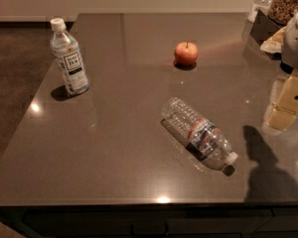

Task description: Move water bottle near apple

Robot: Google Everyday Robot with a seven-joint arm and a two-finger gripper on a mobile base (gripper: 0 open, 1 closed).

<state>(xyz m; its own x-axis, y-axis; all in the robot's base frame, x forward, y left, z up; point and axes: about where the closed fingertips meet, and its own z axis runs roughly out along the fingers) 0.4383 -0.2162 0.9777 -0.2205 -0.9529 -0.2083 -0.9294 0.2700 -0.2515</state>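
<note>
The water bottle (198, 133) lies on its side on the dark grey counter (114, 143), right of centre. It is clear and ribbed, with a red-and-blue label band, and its white cap points to the front right. The apple (186, 53), small and red-orange with a short stem, sits farther back, well apart from the bottle. My gripper (282, 112) hangs at the right edge of the view, above the counter and to the right of the water bottle. It holds nothing and touches neither object.
An upright bottle with a white tea label (69, 57) stands at the back left near the counter's left edge. A dark box (264, 26), a jar of brown snacks (288, 1) and another clear bottle (260, 4) crowd the back right corner. The counter's front edge runs along the bottom.
</note>
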